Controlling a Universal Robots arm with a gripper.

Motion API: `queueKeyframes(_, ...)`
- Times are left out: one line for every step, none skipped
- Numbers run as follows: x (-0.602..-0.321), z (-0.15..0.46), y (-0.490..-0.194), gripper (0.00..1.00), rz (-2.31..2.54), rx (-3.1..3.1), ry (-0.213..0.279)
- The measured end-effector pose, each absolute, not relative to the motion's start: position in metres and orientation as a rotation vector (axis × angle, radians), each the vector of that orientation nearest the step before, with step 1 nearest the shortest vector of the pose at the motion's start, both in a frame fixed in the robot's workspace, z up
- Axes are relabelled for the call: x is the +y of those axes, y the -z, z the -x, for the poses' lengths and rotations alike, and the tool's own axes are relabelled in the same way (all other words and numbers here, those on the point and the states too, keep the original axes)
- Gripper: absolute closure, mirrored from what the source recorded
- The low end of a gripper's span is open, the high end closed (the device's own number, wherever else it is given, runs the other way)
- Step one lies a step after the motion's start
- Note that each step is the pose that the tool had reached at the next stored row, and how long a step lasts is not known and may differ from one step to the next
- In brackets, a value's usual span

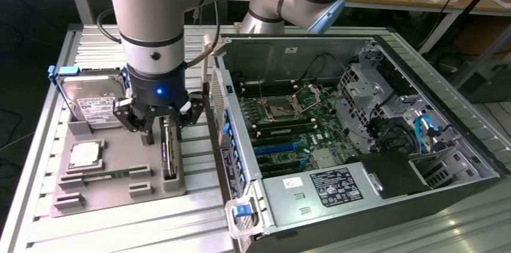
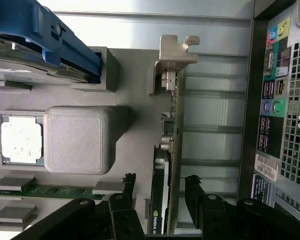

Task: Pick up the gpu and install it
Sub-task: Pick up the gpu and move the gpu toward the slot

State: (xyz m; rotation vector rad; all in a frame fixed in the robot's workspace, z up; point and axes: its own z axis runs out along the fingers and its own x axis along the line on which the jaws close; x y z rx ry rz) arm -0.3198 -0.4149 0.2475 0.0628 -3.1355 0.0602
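Gpu [image 2: 174,150] upright on edge in gray tray [image 2: 132,75]; fingers [image 2: 128,187] straddle it, spread, not touching.

Arm [image 1: 155,26] vertical, fingers [image 2: 130,190] apart

A slatted aluminium table [image 1: 119,229] is seen carrying two things. A flat grey plastic fixture tray [image 1: 119,148] is laid on it toward the exterior view's left. An open black computer tower case [image 1: 279,55] is laid on its side just beside the tray.
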Motion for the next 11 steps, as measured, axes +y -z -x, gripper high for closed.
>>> queueKeyframes(-0.4149,0.3199,-0.2454,0.48,-0.063,-3.135,-0.062)
queueKeyframes(-0.4146,0.3202,-0.2432,0.48,-0.062,-3.135,-0.064)
queueKeyframes(-0.4145,0.3202,-0.2420,0.48,-0.063,-3.135,-0.065)
queueKeyframes(-0.4145,0.3202,-0.2414,0.48,-0.061,-3.135,-0.065)
queueKeyframes(-0.4145,0.3202,-0.2405,0.48,-0.044,-3.135,-0.065)
queueKeyframes(-0.4145,0.3203,-0.2399,0.48,-0.019,-3.135,-0.065)
queueKeyframes(-0.4144,0.3203,-0.2395,0.48,0.002,-3.135,-0.065)
queueKeyframes(-0.4145,0.3203,-0.2393,0.48,0.020,-3.135,-0.065)
queueKeyframes(-0.4145,0.3203,-0.2392,0.48,0.025,-3.135,-0.065)
queueKeyframes(-0.4145,0.3203,-0.2392,0.48,0.025,-3.134,-0.065)
queueKeyframes(-0.4145,0.3202,-0.2391,0.48,0.025,-3.135,-0.065)
